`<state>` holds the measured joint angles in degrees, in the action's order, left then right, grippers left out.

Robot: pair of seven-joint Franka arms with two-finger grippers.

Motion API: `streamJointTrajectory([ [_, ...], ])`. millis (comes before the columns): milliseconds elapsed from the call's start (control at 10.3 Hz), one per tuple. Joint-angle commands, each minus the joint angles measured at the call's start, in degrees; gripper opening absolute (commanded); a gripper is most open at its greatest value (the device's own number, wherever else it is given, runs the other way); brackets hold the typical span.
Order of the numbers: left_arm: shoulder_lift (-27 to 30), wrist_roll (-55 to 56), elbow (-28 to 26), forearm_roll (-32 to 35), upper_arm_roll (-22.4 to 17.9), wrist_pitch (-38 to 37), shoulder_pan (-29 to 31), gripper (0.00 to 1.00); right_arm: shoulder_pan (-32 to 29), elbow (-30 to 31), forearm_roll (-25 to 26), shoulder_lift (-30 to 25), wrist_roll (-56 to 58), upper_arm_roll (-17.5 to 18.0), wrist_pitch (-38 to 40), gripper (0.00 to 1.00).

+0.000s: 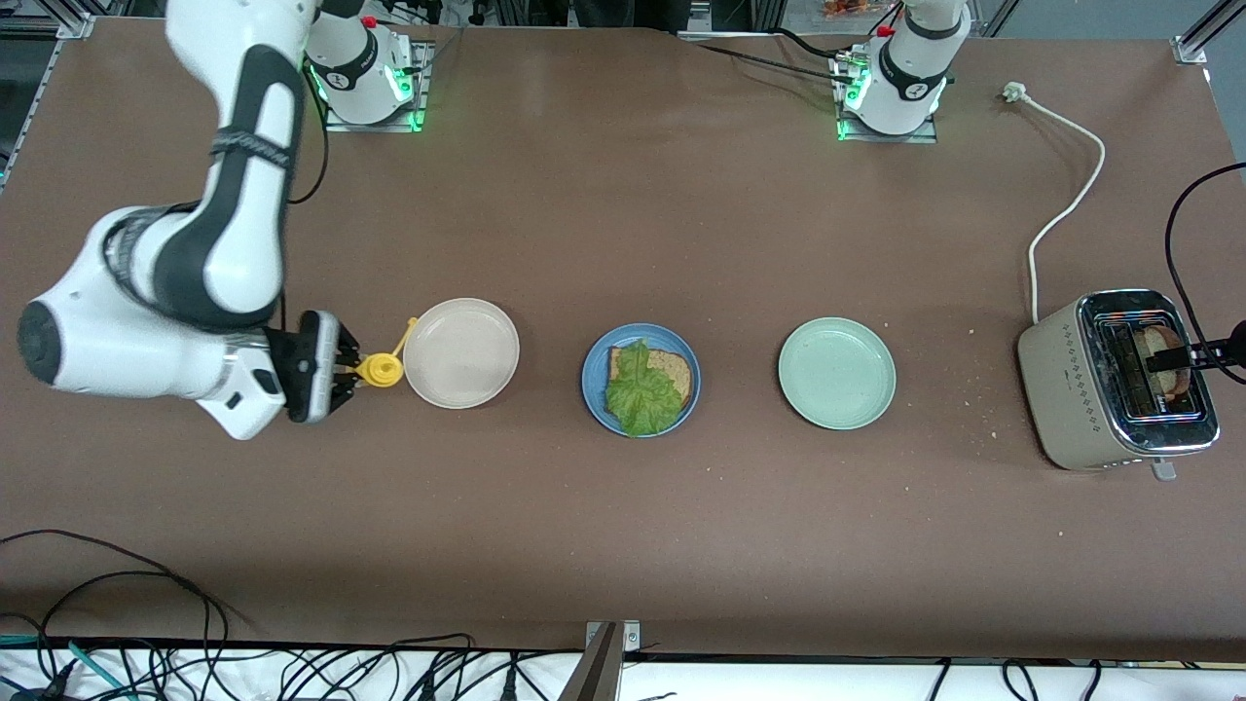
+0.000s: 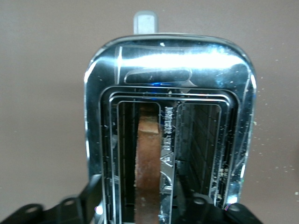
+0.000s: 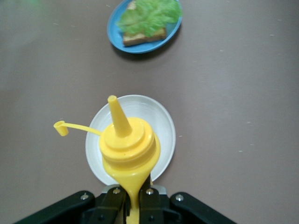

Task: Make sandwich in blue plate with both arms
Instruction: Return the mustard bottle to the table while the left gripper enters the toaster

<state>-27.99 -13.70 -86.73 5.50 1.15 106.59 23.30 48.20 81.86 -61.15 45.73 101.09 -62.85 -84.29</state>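
Right hand [image 1: 343,373]: clenching a yellow squeeze bottle [image 1: 380,370], hovering beside the beige plate [image 1: 461,352].
Blue plate [image 1: 594,375]: sitting mid-desk, carrying one bread slice [image 1: 674,370] under lettuce [image 1: 642,391].
Toaster [image 1: 1071,375]: holding the second slice [image 2: 148,154] upright in its slot.
Left hand [image 1: 1202,356]: hanging over that slot; gripper wide open.
Handling: toast looking light, stiff, crumbly; pinching the top edge seems best.
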Motion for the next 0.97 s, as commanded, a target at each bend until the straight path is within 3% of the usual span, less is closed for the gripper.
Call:
streamJointTrajectory([
  [0,-0.49,-0.54,2.87,3.28,0.43,-0.60,-0.18,0.00,-8.61,3.40,-5.64,-0.46,13.30,4.55,9.02,0.09],
  [389,1.09,-2.03,4.20,3.20,0.61,-3.13,-0.19,0.00,-20.75,5.41,-5.56,0.15,28.51,15.28,11.69,0.08],
  [680,3.72,-2.56,5.07,3.11,1.13,-7.07,-0.18,0.00,-24.20,5.33,-5.56,2.78,35.38,17.93,11.87,0.08],
  [875,5.13,-3.70,10.32,2.41,1.66,-14.71,-0.36,0.00,-27.17,5.24,-5.65,3.93,37.25,21.08,11.34,0.08],
])
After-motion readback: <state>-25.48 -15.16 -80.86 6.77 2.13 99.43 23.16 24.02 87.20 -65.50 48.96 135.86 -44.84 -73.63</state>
